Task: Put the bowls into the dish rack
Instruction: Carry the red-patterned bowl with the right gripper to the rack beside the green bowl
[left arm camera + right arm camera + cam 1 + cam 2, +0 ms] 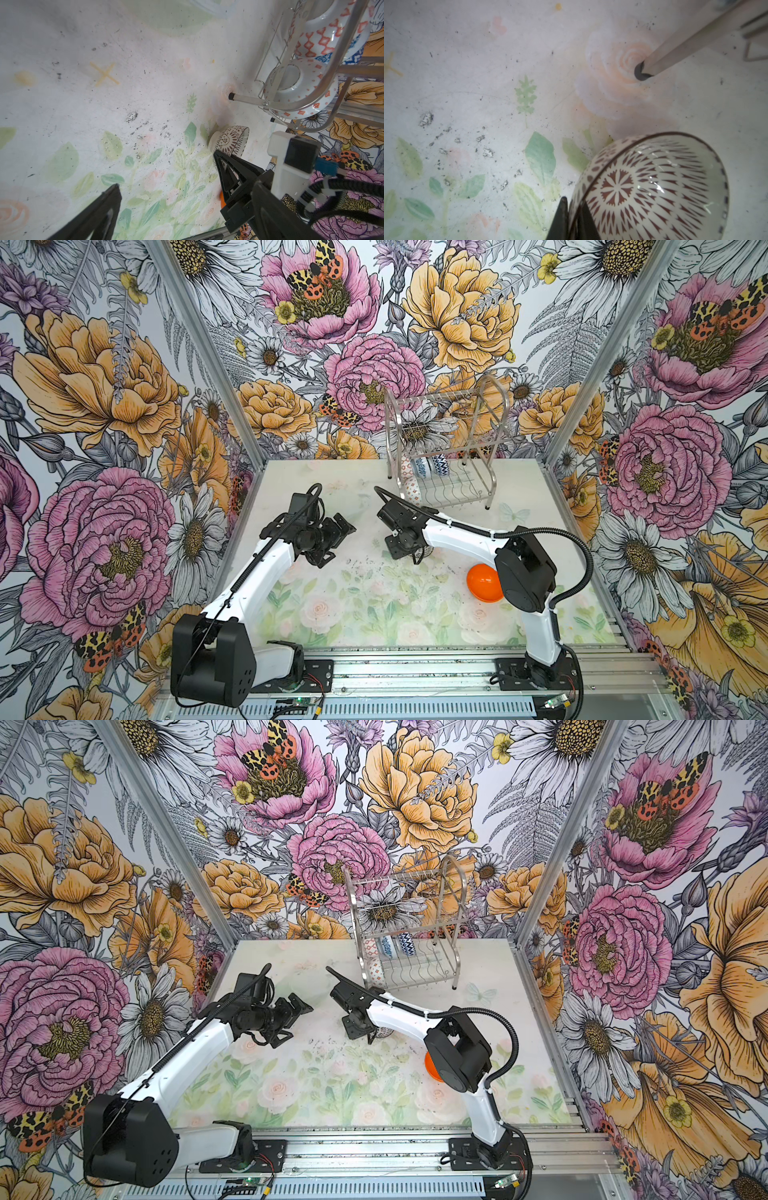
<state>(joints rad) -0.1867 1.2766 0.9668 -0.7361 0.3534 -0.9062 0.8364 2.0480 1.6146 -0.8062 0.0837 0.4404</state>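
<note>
My right gripper [574,216] is shut on the rim of a brown-and-white patterned bowl [654,187], one finger inside and one outside. In both top views this bowl [428,551] [380,1032] is mostly hidden under the right wrist, low over the table in front of the dish rack [449,448] [409,928]. The rack's lower tier holds two orange-white bowls [412,490] [301,87] and two blue bowls [422,466]. A plain orange bowl [482,583] [432,1067] lies on the table by the right elbow. My left gripper [336,543] [187,199] hovers open and empty left of the held bowl [230,141].
The rack's near leg [675,47] stands close beyond the held bowl. The floral table mat [353,605] is scuffed with dark specks. Aluminium posts and flowered walls close in the table on three sides. The arm bases sit on the front rail [415,668].
</note>
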